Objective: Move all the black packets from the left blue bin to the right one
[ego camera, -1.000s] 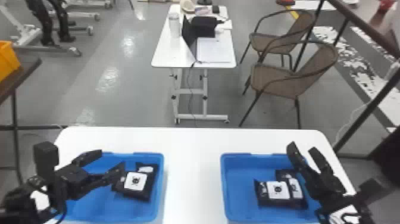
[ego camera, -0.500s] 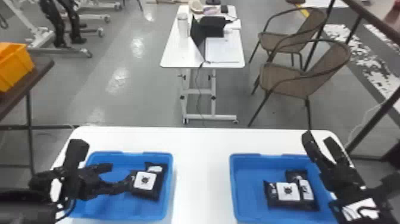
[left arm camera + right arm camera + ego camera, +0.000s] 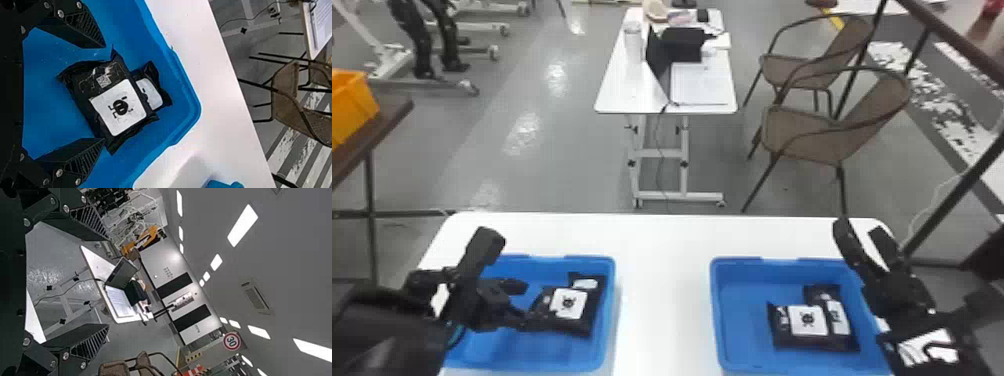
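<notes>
In the left blue bin [image 3: 197,113], a creased, glossy black packet [image 3: 84,84] with a white label partly covers a second packet [image 3: 164,98]. My left gripper [image 3: 524,305] is empty, fingers spread wide; I can't tell whether one tip touches the packet

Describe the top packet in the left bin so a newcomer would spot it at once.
On the white table, find the left blue bin. Inside, the packet is nearer the open left claw. It overlaps the other packet and shows its white label whole.
</notes>
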Motion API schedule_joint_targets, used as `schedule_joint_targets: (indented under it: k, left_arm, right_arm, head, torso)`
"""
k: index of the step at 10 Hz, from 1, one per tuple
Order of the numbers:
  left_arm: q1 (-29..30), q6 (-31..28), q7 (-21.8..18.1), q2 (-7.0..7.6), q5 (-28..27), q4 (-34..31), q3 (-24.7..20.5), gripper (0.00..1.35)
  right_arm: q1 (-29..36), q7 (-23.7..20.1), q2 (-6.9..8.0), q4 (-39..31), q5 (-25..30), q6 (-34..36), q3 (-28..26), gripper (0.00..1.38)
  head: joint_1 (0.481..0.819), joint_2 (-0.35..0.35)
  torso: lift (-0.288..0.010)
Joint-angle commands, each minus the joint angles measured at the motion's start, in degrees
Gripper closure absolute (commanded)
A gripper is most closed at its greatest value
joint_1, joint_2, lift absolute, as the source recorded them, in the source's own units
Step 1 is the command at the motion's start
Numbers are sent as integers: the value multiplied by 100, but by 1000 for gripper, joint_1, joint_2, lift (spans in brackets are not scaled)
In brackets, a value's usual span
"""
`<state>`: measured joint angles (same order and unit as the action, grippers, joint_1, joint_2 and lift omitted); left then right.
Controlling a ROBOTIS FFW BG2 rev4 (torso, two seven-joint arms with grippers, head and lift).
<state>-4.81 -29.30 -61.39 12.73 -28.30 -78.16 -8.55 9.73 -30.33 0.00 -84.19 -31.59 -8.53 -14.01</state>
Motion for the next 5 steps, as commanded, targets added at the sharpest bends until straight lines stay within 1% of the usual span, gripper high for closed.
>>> schedule_joint_targets:
  k: [1, 2, 4, 5]
  left_arm:
    - [-143, 12, -119, 11, -440, 152, 126, 191]
    - [-178, 47, -154, 11, -528, 257, 152, 191]
    - [-292, 302, -136, -16, -554, 627, 214, 194]
    - [-354, 522, -48, -69, -545, 846, 205, 213]
  right_arm:
    - [3, 0, 5, 8, -14, 0, 4, 254]
    - [3, -8, 5, 17, -14, 0, 4, 254]
    - [3, -8, 5, 17, -32, 0, 4, 254]
    - [3, -8, 5, 17, -41, 0, 4, 254]
  head:
    - [695, 6]
    - [695, 6]
    - [695, 10]
    - [695, 7]
  torso:
    - [0]
    - [0]
    - [0]
    - [0]
